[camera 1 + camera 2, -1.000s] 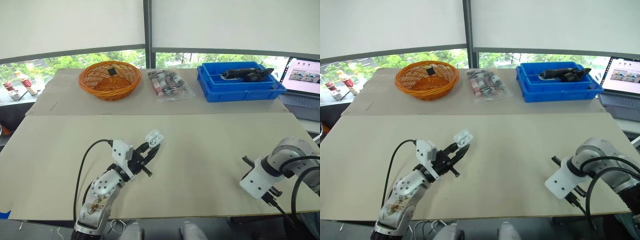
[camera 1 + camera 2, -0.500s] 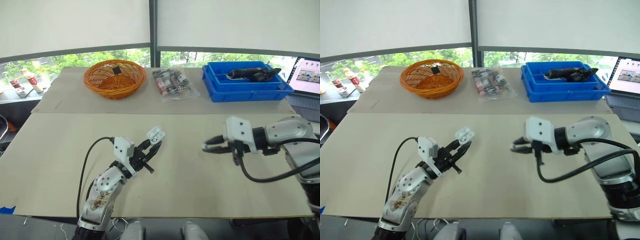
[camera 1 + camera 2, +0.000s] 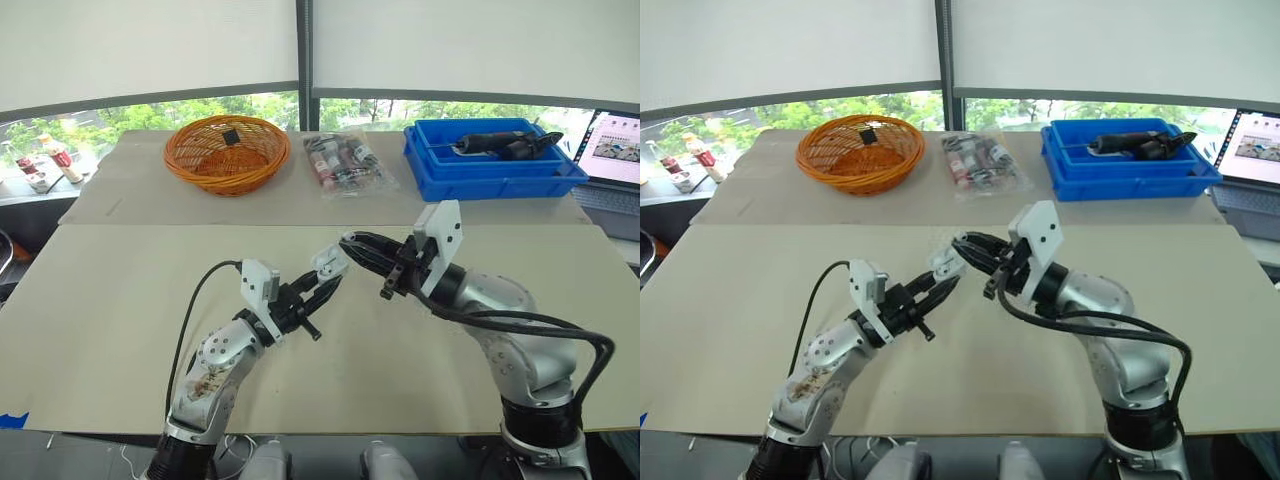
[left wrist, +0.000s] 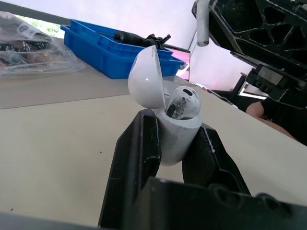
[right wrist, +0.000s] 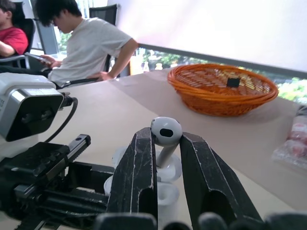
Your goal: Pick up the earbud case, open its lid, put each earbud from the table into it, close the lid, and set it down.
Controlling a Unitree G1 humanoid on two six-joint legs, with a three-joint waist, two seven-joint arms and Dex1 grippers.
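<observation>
My left gripper is shut on the white earbud case and holds it a little above the middle of the table. The case's lid stands open, and one earbud sits in the case. My right gripper is shut on a second white earbud, stem down between its fingers. Its fingertips are right beside the open lid, just above the case. In the left wrist view that earbud hangs above and beyond the case.
At the table's far side stand an orange basket, a plastic bag of small items and a blue bin holding a dark tool. A laptop is at the far right. Two people sit beyond the left edge.
My right arm has swung from the table's right side to the middle, bringing its fingertips up to the open case. The left gripper has moved the case slightly right.
</observation>
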